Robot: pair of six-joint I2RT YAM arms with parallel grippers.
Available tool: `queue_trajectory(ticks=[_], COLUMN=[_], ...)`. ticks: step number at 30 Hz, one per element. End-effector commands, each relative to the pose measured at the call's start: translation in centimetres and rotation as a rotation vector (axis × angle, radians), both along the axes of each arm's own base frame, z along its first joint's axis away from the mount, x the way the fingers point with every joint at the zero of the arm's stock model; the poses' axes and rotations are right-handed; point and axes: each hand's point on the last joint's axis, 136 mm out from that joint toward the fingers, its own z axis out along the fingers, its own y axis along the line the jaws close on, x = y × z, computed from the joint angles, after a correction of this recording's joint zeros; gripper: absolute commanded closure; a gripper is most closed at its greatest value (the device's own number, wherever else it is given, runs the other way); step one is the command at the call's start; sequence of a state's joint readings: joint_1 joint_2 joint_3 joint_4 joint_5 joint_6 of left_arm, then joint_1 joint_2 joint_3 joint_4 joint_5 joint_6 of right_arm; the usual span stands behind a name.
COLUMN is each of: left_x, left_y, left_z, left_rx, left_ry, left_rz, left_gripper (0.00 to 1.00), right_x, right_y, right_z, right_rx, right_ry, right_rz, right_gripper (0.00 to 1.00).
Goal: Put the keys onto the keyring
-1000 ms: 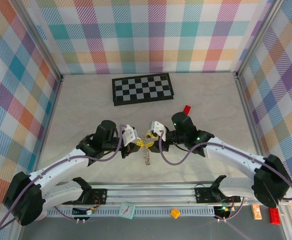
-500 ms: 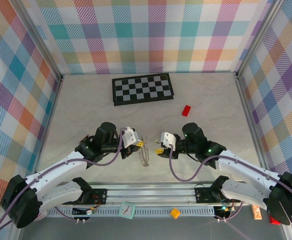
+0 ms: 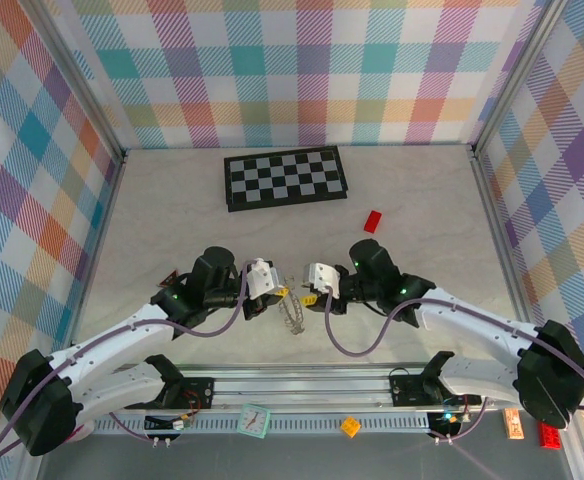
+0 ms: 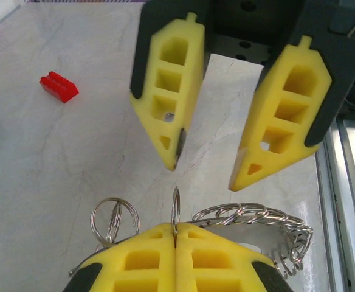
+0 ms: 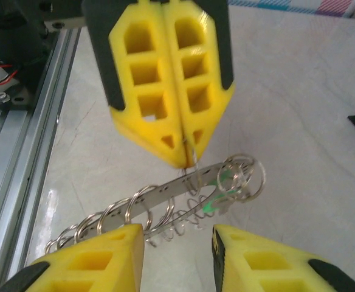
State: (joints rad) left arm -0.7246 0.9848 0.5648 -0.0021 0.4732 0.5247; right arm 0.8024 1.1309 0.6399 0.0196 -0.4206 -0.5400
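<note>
Pinching a rim loop of the keyring [image 4: 250,216] with the left end effector [image 4: 175,234], pads pressed together, lower middle of the top view, over the desk [image 3: 172,200]. Facing it with the right end effector [image 4: 205,173], spread apart, just beside the ring. Glimpsing a green key head [image 5: 225,177] at the ring's right end.

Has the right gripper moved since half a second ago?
Yes. Judged against the red block, the right gripper has shifted left, back toward the keyring.
</note>
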Motion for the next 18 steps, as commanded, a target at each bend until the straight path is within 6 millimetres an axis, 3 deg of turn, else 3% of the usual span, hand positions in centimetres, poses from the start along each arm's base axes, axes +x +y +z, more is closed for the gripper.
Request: queue_trajectory(ticks=[1, 18], left_x=[-0.6, -1.1], left_y=[0.0, -0.3], left_z=[0.5, 0.4], left_rx=[-0.001, -0.008], left_ry=[-0.061, -0.084], left_rz=[-0.025, -0.052], left_gripper=[1.00, 1.00], right_x=[-0.2, -0.2], right_y=[1.0, 2.4], right_z=[2.2, 2.3], right_rx=[0.070, 0.093], right_ry=[-0.018, 0.029], right_rz=[0.036, 0.082], right_gripper=[0.67, 0.80])
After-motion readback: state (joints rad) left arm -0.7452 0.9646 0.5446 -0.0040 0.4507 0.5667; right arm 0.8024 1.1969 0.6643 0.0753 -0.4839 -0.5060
